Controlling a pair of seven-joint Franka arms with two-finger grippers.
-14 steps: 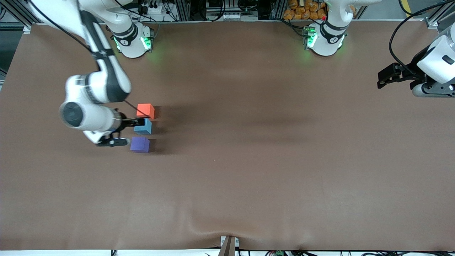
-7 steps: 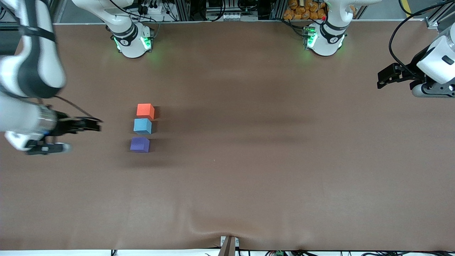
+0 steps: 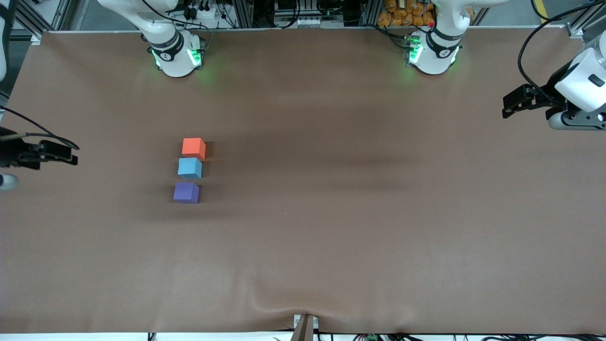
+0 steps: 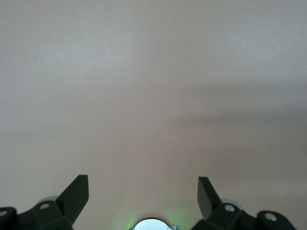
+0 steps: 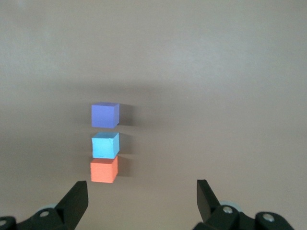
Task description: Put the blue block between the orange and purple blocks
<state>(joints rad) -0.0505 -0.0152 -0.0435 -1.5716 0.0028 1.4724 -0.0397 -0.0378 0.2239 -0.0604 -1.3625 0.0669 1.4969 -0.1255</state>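
The blue block [image 3: 190, 168] sits on the table between the orange block [image 3: 193, 147] and the purple block [image 3: 186, 192], the three in a short row with small gaps. The orange block is farthest from the front camera, the purple nearest. My right gripper [image 3: 75, 155] is open and empty, over the table toward the right arm's end, well away from the row. The right wrist view shows the purple [image 5: 104, 115], blue [image 5: 105, 145] and orange [image 5: 103, 170] blocks ahead of its open gripper [image 5: 141, 201]. My left gripper [image 3: 505, 108] waits open and empty [image 4: 142, 196] at the left arm's end.
The brown table cover [image 3: 331, 237] has a slight wrinkle at its front edge. The two arm bases [image 3: 175, 54] [image 3: 433, 52] stand along the edge farthest from the front camera.
My right gripper has drawn away from the row toward the right arm's end of the table. The blocks and the left arm have not moved.
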